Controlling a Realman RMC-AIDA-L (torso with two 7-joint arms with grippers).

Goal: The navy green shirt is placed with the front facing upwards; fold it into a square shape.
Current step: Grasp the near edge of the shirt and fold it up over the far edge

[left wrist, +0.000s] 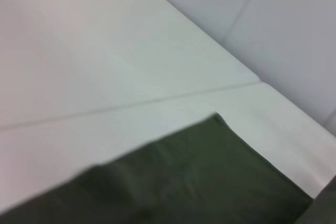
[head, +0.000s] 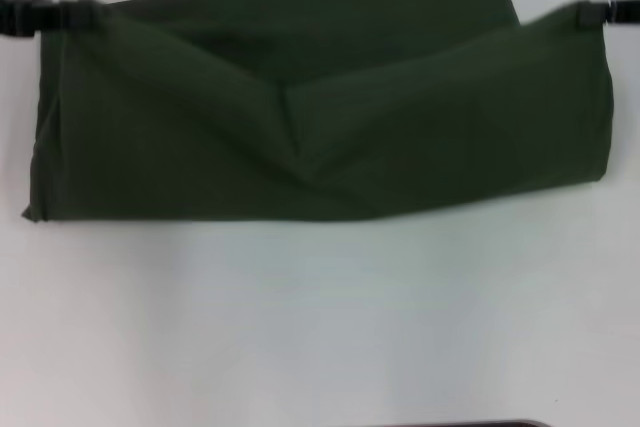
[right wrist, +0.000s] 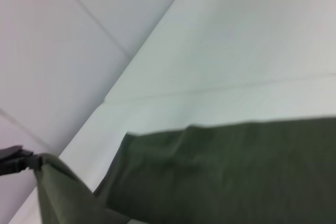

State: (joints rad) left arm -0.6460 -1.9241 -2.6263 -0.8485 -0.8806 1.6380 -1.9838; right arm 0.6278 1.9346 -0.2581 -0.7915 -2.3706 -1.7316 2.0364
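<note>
Dark olive cloth hangs stretched between the two arms: the shirt [head: 320, 117] is still being folded into a long band, its plain back outward. The left gripper [head: 88, 13] is clamped on one upper corner and the right gripper [head: 592, 13] on the other. I judge they carry the held edge over towards the cloth's far edge, so this fold lands straight; a slack V-crease sags at the middle. The lower edge lies on the white surface [head: 320, 327], which is smooth with a thin seam across it. Pale panelled walls [right wrist: 47, 51] rise close behind.
</note>
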